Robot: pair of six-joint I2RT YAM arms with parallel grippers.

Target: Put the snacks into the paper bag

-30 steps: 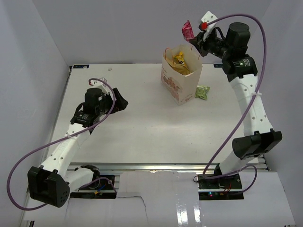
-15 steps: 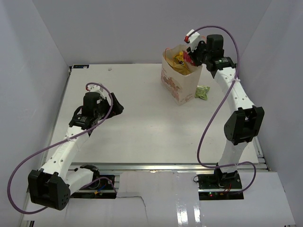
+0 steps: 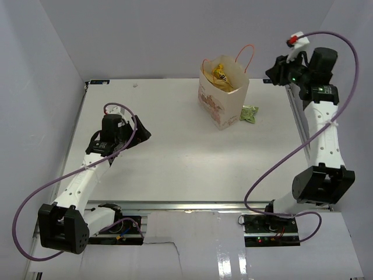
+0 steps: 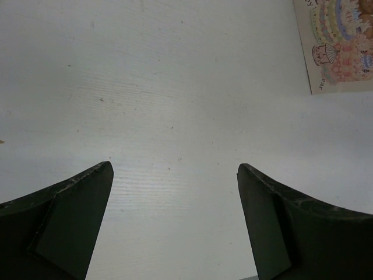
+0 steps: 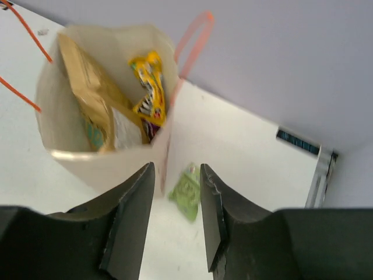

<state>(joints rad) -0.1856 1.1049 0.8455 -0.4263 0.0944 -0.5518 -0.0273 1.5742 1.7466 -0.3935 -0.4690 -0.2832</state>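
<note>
The paper bag (image 3: pixel 224 96) stands upright at the back of the table, its mouth open. In the right wrist view a tan pouch (image 5: pixel 87 87) and a yellow packet (image 5: pixel 150 87) lie inside the bag (image 5: pixel 99 163). A light-green packet (image 3: pixel 250 114) lies on the table just right of the bag. It also shows far below between my right fingers as a green packet (image 5: pixel 186 189). My right gripper (image 3: pixel 273 73) hangs high, to the right of the bag, with its jaws apart and nothing between them (image 5: pixel 176 169). My left gripper (image 3: pixel 143 129) is open over bare table at mid-left (image 4: pixel 175 166).
The bag's thin orange handles (image 3: pixel 247 55) stick up above its rim. White enclosure walls stand at the back and on both sides. A metal rail (image 5: pixel 320 175) runs along the table's right edge. A printed lower corner of the bag (image 4: pixel 338 46) shows in the left wrist view.
My right gripper held a pink packet above the bag, dipped over its mouth, then swung up and right with jaws opening; the pink packet is gone from it. The left arm barely moved.
</note>
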